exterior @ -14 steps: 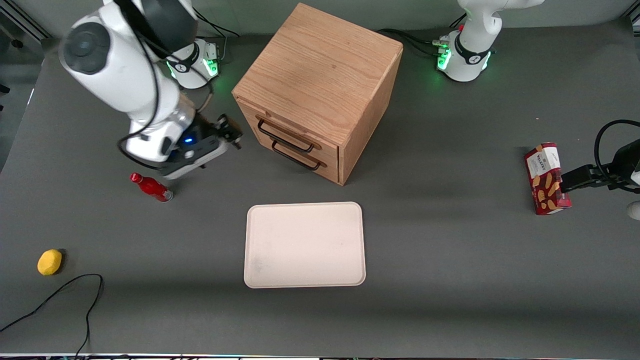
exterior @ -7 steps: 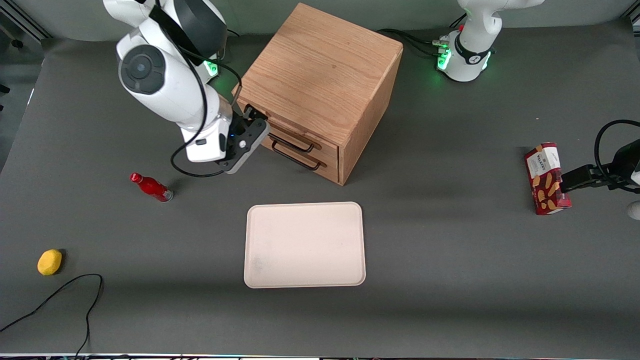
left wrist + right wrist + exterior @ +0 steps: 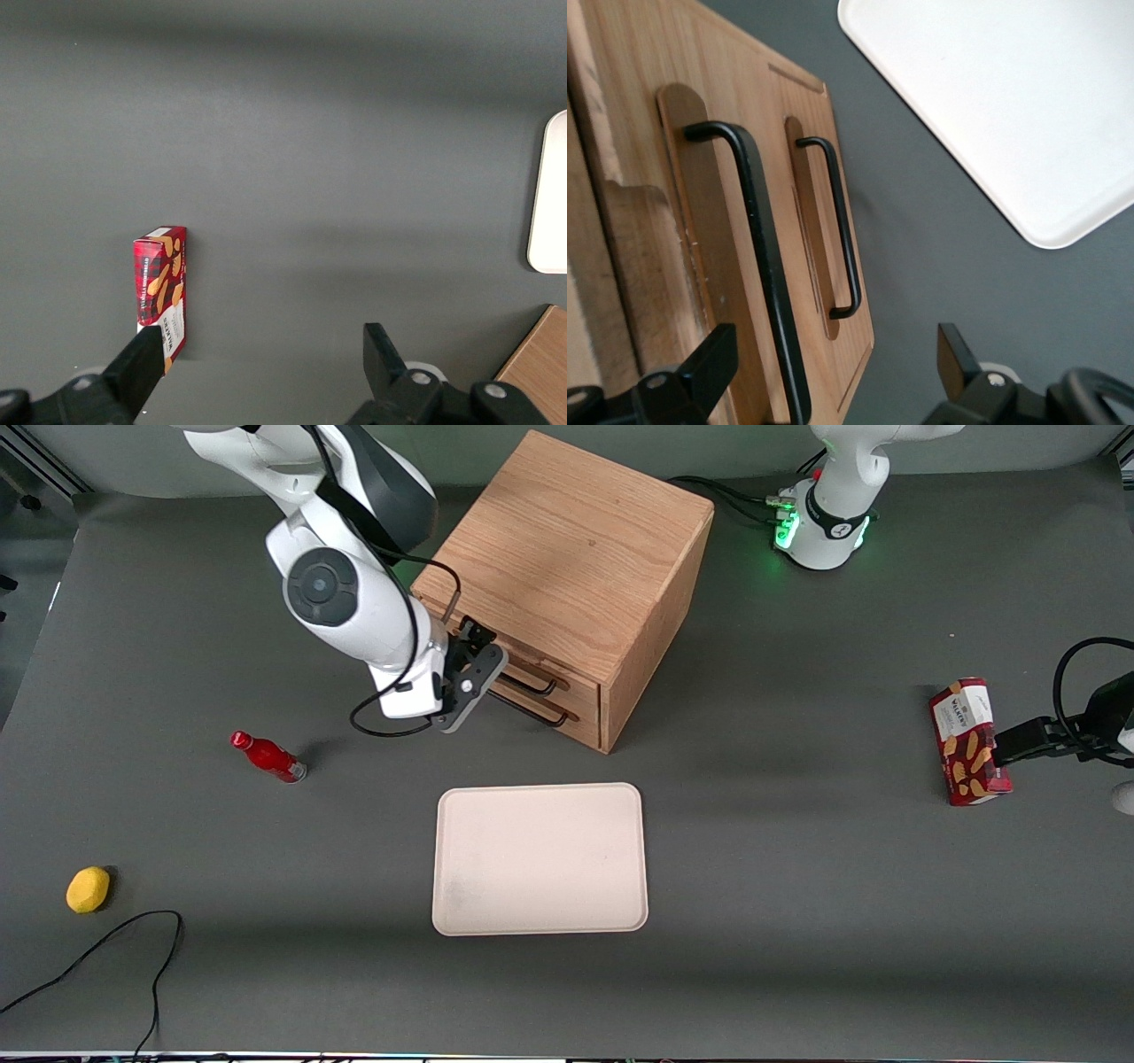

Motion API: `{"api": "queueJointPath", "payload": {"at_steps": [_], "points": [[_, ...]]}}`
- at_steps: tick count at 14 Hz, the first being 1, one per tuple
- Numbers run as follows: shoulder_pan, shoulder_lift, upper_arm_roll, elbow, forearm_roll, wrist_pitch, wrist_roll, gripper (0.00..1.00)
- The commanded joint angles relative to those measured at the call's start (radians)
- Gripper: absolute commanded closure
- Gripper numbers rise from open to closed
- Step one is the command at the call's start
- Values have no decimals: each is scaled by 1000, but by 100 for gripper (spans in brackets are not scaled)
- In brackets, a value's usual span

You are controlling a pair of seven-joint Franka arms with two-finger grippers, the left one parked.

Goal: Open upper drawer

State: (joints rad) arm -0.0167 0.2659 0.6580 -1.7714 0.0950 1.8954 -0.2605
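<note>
Gripper (image 3: 833, 376) is spread wide, holding nothing, right in front of the cabinet (image 3: 567, 540) at the upper drawer (image 3: 700, 266). Approach step; guessing it straddles that handle (image 3: 757, 257), then clamps

A robotics lab: bench-mounted arm bases (image 3: 828, 522) on a grey table (image 3: 797, 921).
</note>
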Motion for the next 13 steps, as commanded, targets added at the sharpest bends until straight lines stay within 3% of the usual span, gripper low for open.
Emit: {"api": "queueJointPath", "payload": {"at_steps": [1,7,13], "points": [[11,7,-1,-10,29,24,-23,0],[11,45,-3,-63,16,163,-34,0],[-5,53,-44,-50,11,182,-95,0]]}}
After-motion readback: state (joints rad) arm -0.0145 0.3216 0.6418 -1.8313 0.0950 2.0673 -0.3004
